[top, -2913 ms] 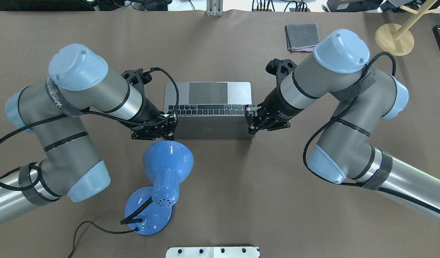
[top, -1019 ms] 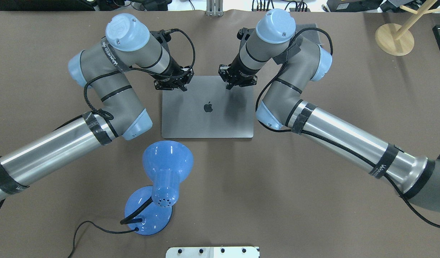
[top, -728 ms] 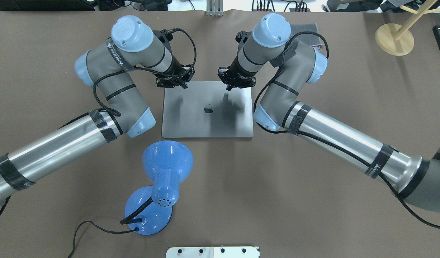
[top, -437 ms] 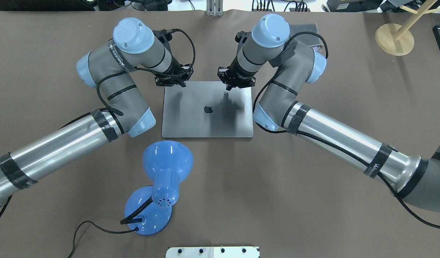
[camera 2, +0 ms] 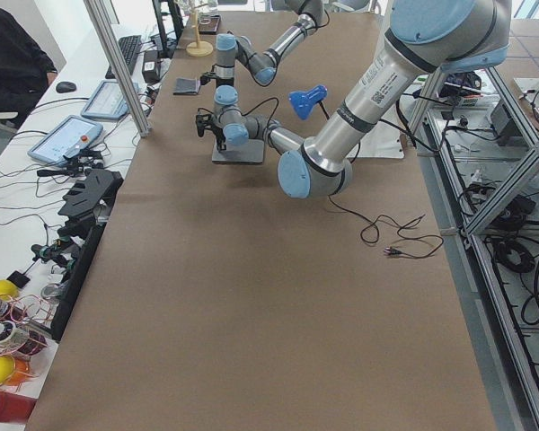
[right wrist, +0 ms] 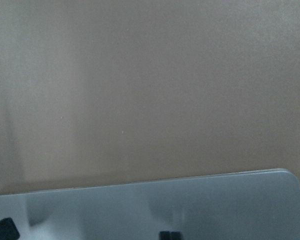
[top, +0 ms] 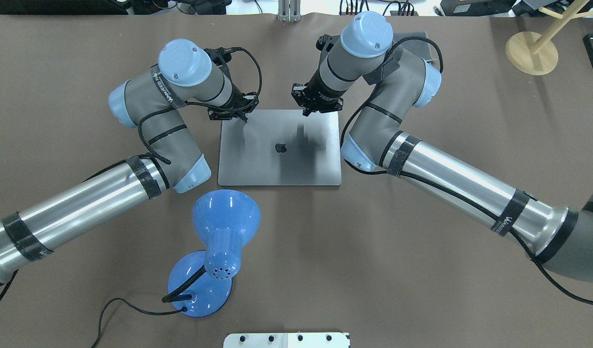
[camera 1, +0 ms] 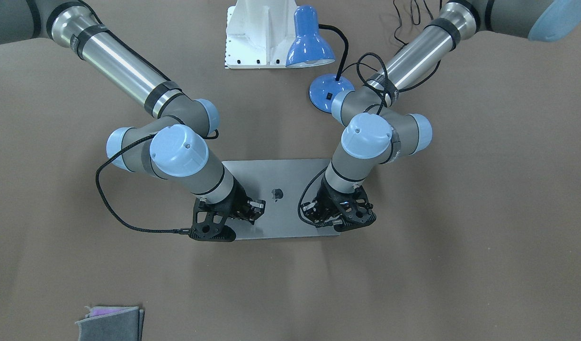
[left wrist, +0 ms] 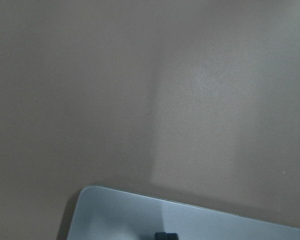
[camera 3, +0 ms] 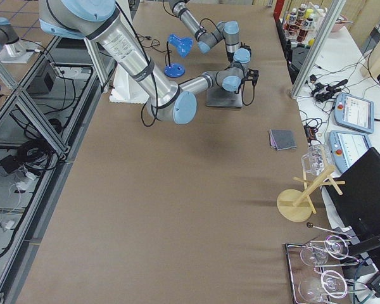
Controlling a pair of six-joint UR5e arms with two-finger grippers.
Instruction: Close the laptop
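At the middle of the table (top: 470, 121) you see the laptop (top: 279, 166) lying shut, logo up. The left gripper (top: 243, 117) is over its 11 o'clock edge, the right gripper (top: 305, 114) at 1 o'clock; both are shut.

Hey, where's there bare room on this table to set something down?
Bare table lies beside the blue desk lamp, between the laptop and the white base plate; more between laptop and folded cloth. Crowded: the laptop's far edge, under the left gripper and right gripper.
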